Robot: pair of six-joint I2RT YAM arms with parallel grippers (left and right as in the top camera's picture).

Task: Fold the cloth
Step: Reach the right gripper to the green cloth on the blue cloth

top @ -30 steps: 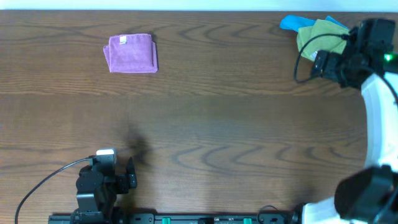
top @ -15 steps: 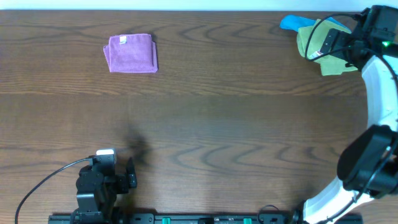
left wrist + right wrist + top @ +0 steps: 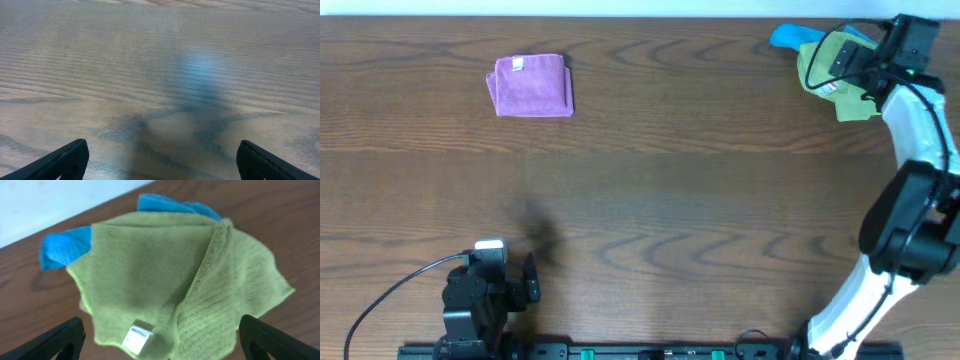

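A crumpled green cloth lies at the far right of the table, on top of a blue cloth. In the right wrist view the green cloth fills the frame, with a white label near its front edge and the blue cloth showing behind it. My right gripper hovers over the green cloth, and its jaws are open and hold nothing. My left gripper rests at the near left, open over bare wood.
A folded purple cloth lies at the far left. The table's far edge runs just behind the cloths. A black cable loops beside the left arm.
My right arm has swung toward the far edge and now sits over the green cloth, which shows more. The left arm and the purple cloth have not moved.
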